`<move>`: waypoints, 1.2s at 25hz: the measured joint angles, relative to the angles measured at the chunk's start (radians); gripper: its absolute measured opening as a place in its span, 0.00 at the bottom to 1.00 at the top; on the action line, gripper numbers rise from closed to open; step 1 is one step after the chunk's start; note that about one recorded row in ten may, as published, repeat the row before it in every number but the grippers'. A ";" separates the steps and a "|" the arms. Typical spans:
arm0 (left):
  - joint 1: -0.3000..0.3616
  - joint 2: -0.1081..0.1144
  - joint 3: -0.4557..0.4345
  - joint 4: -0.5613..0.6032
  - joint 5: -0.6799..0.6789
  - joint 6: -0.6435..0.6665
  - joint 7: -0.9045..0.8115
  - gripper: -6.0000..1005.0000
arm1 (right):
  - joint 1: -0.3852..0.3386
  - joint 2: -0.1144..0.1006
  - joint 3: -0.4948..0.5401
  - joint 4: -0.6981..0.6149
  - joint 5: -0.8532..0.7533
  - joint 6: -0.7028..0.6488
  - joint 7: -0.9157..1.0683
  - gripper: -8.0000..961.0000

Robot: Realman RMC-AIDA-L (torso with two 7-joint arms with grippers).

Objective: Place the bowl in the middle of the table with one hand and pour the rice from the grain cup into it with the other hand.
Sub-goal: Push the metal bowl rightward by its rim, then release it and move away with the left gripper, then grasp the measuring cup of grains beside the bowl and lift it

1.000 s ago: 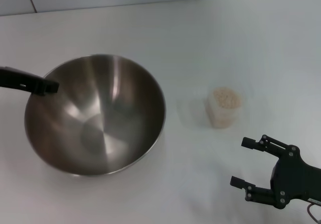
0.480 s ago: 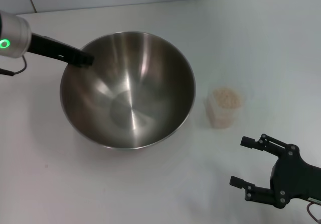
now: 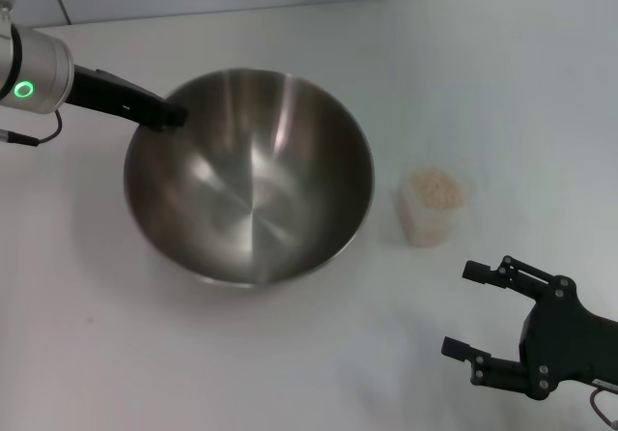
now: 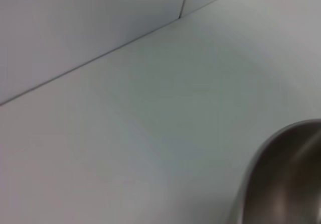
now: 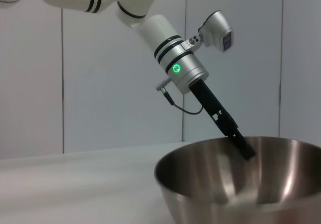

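Left gripper (image 3: 166,117) clamps bowl (image 3: 253,185) rim; bowl empty. Cup (image 3: 432,206) full of rice (image 3: 435,189). Right gripper (image 3: 475,310) open, idle.

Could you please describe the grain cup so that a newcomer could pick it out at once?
Start at the big steel bowl on the white table. Just to its right stands a small cup, apart from it. It alone is clear plastic, filled with pale rice.

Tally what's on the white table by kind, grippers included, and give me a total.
Steel bowl: 1
Clear grain cup of rice: 1
Black grippers: 2, the left gripper at the bowl's rim, the right gripper open near the cup
Total: 4
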 joint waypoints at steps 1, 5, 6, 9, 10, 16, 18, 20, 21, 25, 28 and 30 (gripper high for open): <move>0.006 -0.002 0.009 0.014 -0.003 -0.006 0.008 0.04 | 0.000 0.000 0.001 -0.001 0.000 0.002 0.000 0.82; 0.021 -0.003 0.018 0.059 -0.032 0.006 0.026 0.09 | 0.000 0.000 0.002 -0.001 0.000 0.005 0.000 0.81; 0.042 -0.003 0.031 0.112 -0.066 0.030 0.049 0.11 | 0.001 0.000 0.009 -0.002 0.002 0.007 0.004 0.81; 0.086 -0.003 0.056 0.205 -0.108 0.066 0.086 0.19 | -0.002 0.001 0.029 -0.003 0.012 0.007 0.018 0.81; 0.125 -0.003 0.076 0.273 -0.140 0.089 0.113 0.21 | -0.006 0.002 0.045 -0.003 0.023 0.007 0.025 0.81; 0.446 0.001 0.168 0.612 -0.410 0.150 0.349 0.46 | -0.055 0.023 0.150 0.002 0.165 0.067 0.030 0.80; 0.512 0.002 0.169 0.637 -0.468 0.166 0.424 0.53 | -0.062 0.029 0.171 -0.001 0.192 0.089 0.031 0.80; 0.512 0.002 0.169 0.637 -0.468 0.166 0.424 0.60 | -0.071 0.038 0.209 -0.007 0.237 0.136 0.031 0.80; 0.598 0.003 0.159 0.626 -0.548 0.201 0.529 0.63 | -0.073 0.045 0.243 -0.017 0.266 0.191 0.031 0.80; 0.647 0.003 0.142 0.570 -0.599 0.229 0.601 0.74 | -0.072 0.050 0.272 -0.044 0.276 0.263 0.031 0.79; 0.666 0.002 0.128 0.505 -0.659 0.246 0.681 0.81 | -0.064 0.052 0.289 -0.073 0.277 0.327 0.031 0.79; 0.670 0.003 0.121 0.477 -0.686 0.250 0.712 0.81 | -0.052 0.052 0.294 -0.092 0.277 0.366 0.031 0.79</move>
